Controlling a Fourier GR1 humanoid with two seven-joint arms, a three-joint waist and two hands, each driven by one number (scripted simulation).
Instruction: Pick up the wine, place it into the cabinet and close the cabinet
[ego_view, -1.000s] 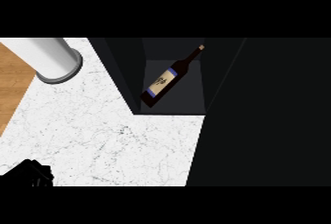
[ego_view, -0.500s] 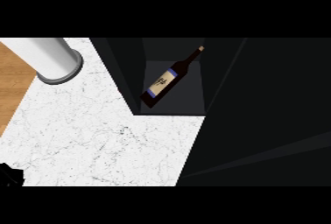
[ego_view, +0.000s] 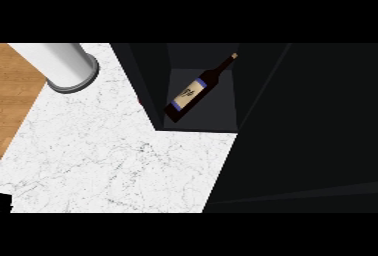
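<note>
1. A small sliver of the black left robot hand (ego_view: 4, 202) shows at the view's far edge, about 8 o'clock.
2. Its pose is too cropped to make out.

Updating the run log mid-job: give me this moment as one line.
dark glass wine bottle: lying inside dark cabinet | cabinet: open | left hand: sliver in view at lower left edge | white marble counter: grey-based white cylinder at back left

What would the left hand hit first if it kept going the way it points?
Cannot tell: only a dark sliver, possibly the left hand, shows at the lower left edge, so no heading reads. Nearest it is bare counter; the cabinet and wine bottle lie farther off.
</note>
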